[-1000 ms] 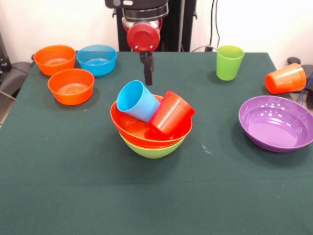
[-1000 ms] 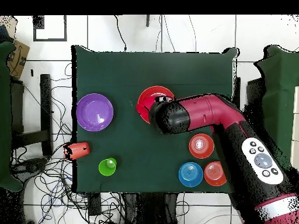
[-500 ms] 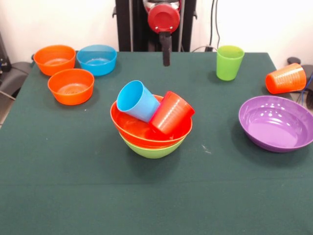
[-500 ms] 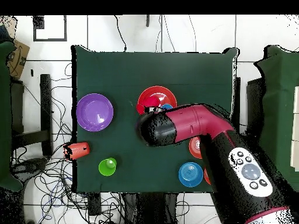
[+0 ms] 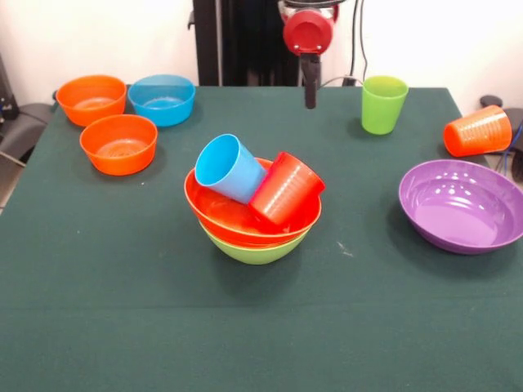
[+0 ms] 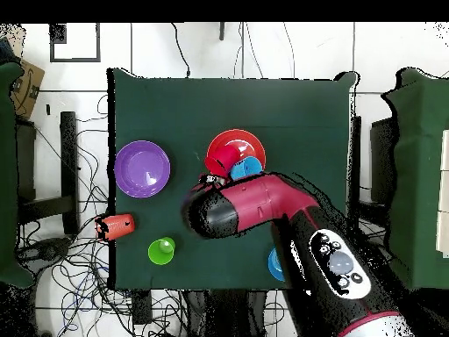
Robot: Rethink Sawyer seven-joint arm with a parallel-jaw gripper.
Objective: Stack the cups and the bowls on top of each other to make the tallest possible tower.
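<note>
tower: mid-table, two bowls nested, blue cup and red cup tipped inside | gripper: far side, empty, we read it as closed | green cup: upright far right, we judge light, stiff, slick; pinch the rim

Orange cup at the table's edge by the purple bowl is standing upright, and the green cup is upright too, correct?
Not quite. The front view shows the orange cup lying on its side near the purple bowl, its mouth facing that bowl's side. The green cup is upright, as you said.
</note>
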